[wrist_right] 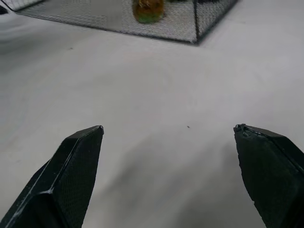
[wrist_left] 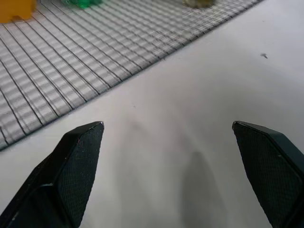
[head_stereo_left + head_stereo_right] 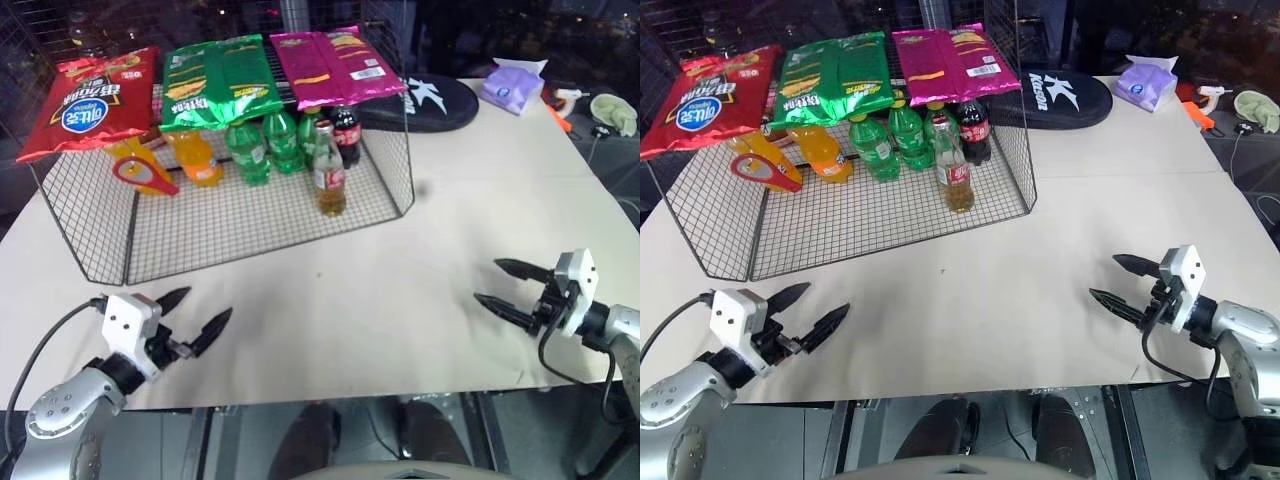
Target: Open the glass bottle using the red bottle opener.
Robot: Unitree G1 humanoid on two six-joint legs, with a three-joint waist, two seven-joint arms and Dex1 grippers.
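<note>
**A:** How did the hands stand?

**B:** The left hand (image 3: 195,312) had its two black fingers spread wide with nothing between them, hovering over the pale surface (image 3: 400,290) at about 7 o'clock in the head views. The right hand (image 3: 505,284) was the same at about 4 o'clock: fingers well apart, empty, touching nothing.

**A:** And the things for the job?

**B:** Both sat inside the wire basket (image 3: 250,235) toward 12 o'clock, well apart from either hand. The glass bottle (image 3: 329,172) stood upright near the basket's front right corner, amber drink inside, red-and-white label, just in front of the green plastic bottles (image 3: 262,145) and the dark cola bottle (image 3: 346,134). The red bottle opener (image 3: 143,175) lay at the basket's 9 o'clock side, beside an orange bottle (image 3: 200,158).

**A:** Did the wrist cameras add anything?

**B:** The left wrist view looked past its fingertips (image 2: 80,156) at the basket's mesh floor, with just slivers of orange and green at the far edge. The right wrist view caught the basket's corner and the base of the glass bottle. The snack bags showed in the head views.

**A:** Any writing?

**B:** Three bags lay across the basket's top: a red bag (image 3: 88,100), a green bag (image 3: 220,80) and a magenta bag (image 3: 335,65); the red one's large print read 可比克 and 番茄味. A black case (image 3: 430,103) behind carried a white logo starting with a K. A purple tissue pack (image 3: 513,85) lay at 1 o'clock.
</note>
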